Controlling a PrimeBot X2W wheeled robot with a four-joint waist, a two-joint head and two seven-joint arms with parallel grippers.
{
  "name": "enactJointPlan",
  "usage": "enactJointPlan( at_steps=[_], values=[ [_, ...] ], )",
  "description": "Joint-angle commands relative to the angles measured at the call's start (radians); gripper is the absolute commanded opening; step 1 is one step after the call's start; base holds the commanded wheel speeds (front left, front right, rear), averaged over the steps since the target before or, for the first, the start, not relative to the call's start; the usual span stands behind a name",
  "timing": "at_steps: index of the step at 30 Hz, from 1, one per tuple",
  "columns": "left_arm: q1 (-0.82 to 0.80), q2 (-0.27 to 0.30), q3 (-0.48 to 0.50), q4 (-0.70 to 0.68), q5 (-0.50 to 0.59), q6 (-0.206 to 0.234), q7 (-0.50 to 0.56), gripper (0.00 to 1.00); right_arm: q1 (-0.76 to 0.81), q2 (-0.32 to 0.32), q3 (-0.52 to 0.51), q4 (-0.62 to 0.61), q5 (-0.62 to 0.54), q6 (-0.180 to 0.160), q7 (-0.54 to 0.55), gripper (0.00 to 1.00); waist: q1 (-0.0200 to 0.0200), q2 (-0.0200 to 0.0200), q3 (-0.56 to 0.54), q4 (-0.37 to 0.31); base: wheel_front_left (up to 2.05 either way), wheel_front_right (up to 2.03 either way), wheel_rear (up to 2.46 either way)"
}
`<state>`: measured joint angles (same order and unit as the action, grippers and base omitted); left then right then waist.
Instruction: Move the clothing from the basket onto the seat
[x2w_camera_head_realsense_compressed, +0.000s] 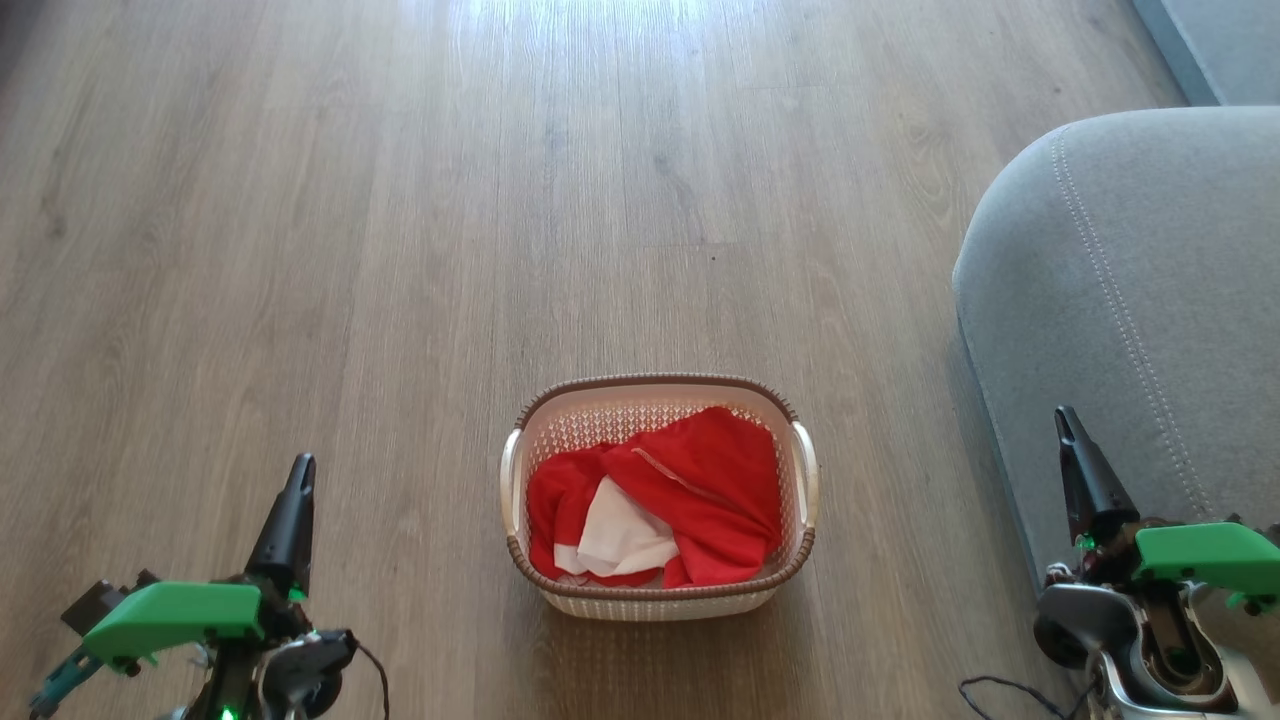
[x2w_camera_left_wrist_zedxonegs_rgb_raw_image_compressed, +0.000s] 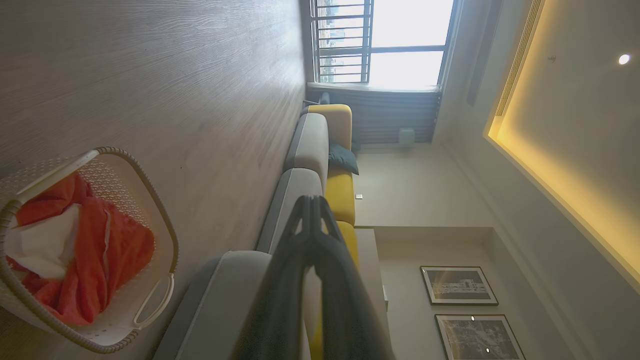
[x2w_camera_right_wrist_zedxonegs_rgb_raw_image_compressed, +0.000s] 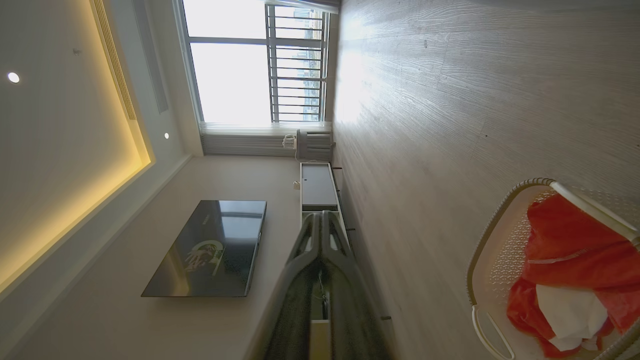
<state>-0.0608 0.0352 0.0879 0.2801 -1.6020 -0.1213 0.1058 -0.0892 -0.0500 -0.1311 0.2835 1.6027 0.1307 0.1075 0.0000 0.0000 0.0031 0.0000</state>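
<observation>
Overhead, the basket (x2w_camera_head_realsense_compressed: 655, 382) holds clothing (x2w_camera_head_realsense_compressed: 712, 468); right wrist view adds, seemingly, a television (x2w_camera_right_wrist_zedxonegs_rgb_raw_image_compressed: 210, 250).

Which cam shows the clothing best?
Head view: the clothing sits whole, near centre, seen from above inside the basket. The left wrist view has it sideways and larger near the frame's left edge; the right wrist view crops it at the lower right corner.
</observation>
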Motion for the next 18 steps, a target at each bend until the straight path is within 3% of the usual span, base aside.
enactJointPlan(
  at_steps=[1,6,7,18],
  values=[
    [-0.047,0.015,0.025,-0.035,-0.007,-0.009,0.007,0.00,-0.019,0.000,0.018,-0.039,0.006,0.000,0.005,0.00,0.0000,0.0000,0.000,0.000,0.00,0.00,0.00],
    [-0.047,0.015,0.025,-0.035,-0.007,-0.009,0.007,0.00,-0.019,0.000,0.018,-0.039,0.006,0.000,0.005,0.00,0.0000,0.0000,0.000,0.000,0.00,0.00,0.00],
    [0.000,0.000,0.000,0.000,0.000,0.000,0.000,1.00,0.000,0.000,0.000,0.000,0.000,0.000,0.000,1.00,0.0000,0.0000,0.000,0.000,0.00,0.00,0.00],
    [0.006,-0.004,-0.004,0.053,0.008,0.001,-0.018,1.00,-0.008,0.001,0.020,0.058,-0.010,0.000,-0.010,1.00,0.0000,0.0000,0.002,-0.001,0.00,0.00,0.00]
  ],
)
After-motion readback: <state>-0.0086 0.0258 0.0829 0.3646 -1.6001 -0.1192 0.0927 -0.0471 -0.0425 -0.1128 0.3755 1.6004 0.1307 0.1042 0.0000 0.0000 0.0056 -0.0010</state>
